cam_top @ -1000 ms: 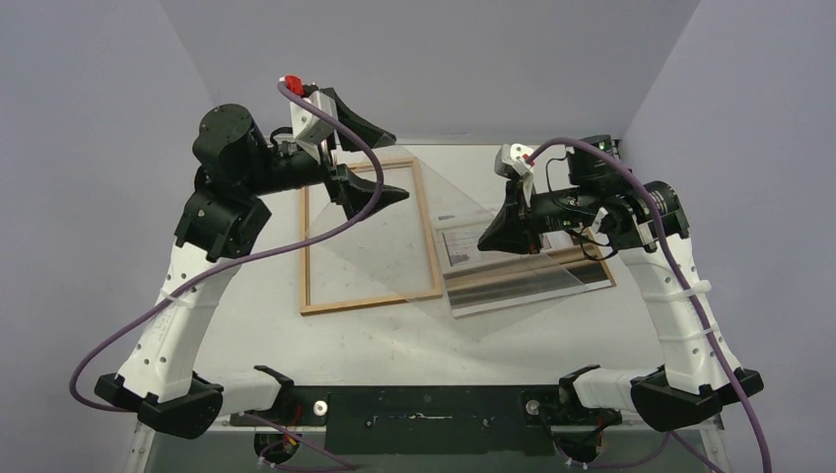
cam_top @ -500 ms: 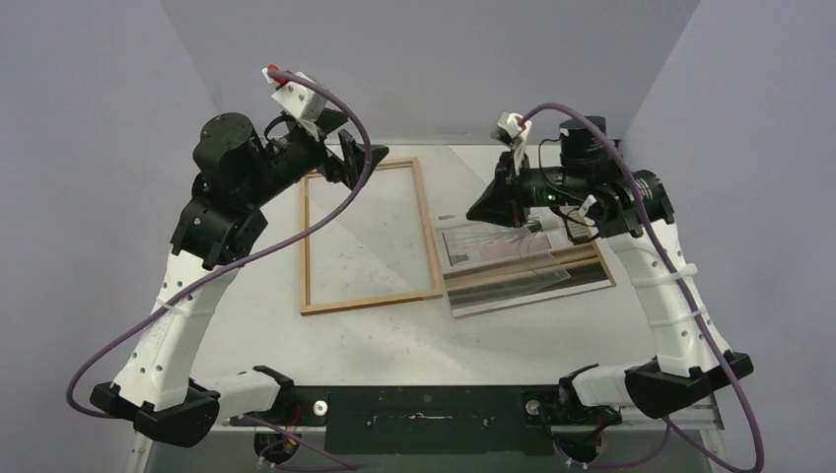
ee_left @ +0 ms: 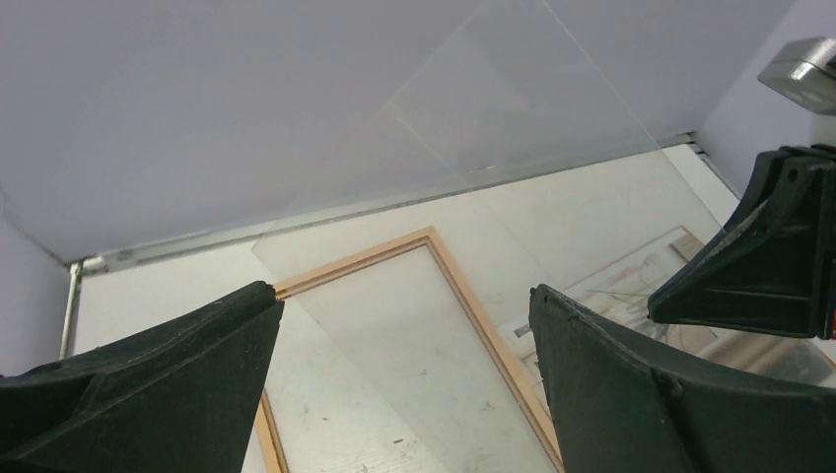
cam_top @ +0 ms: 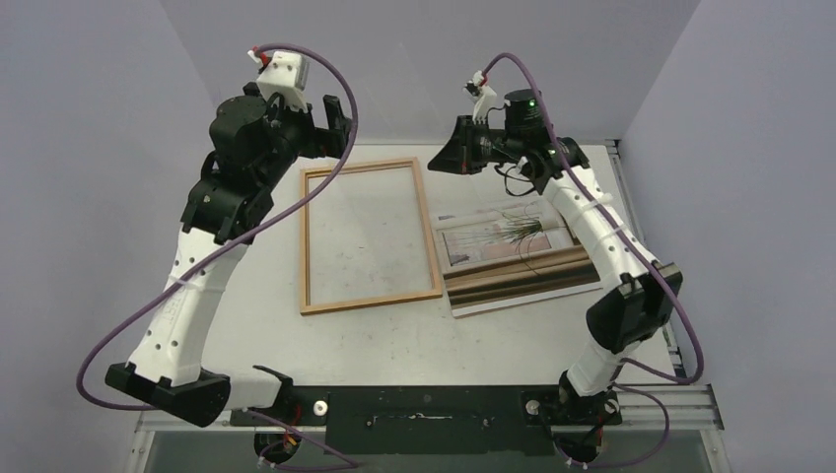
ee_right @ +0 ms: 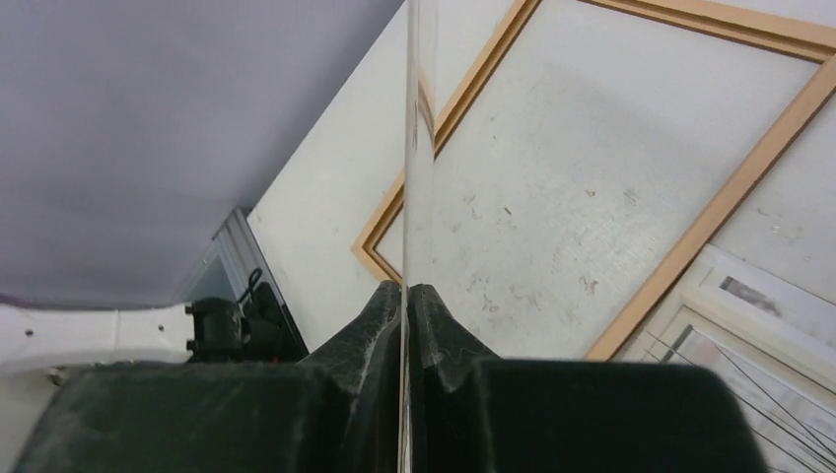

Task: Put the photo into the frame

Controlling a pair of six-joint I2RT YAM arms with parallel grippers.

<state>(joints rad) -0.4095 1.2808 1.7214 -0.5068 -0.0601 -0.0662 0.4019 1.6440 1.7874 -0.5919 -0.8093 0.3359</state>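
Note:
The orange-brown wooden frame point(cam_top: 370, 299) lies flat and empty at the table's middle. It also shows in the left wrist view point(ee_left: 473, 296) and the right wrist view point(ee_right: 739, 187). The photo point(cam_top: 513, 241) of a grassy plant lies face up just right of the frame. My right gripper point(cam_top: 449, 160) is raised above the frame's far right corner. It is shut point(ee_right: 406, 291) on a clear stiff pane point(ee_right: 419, 118), which stands edge-on there and shows faintly in the left wrist view point(ee_left: 513, 108). My left gripper point(cam_top: 340, 123) is high over the frame's far left corner, open wide point(ee_left: 404, 315) and empty.
The grey back wall stands close behind both grippers. The table's right metal rail point(cam_top: 616, 163) runs beside the right arm. Purple cables point(cam_top: 345, 69) loop off both wrists above the frame.
The right gripper has carried the clear pane off the photo, slightly down and toward the back wall. The left arm has sunk slightly and drawn back to the far left, jaws apart.

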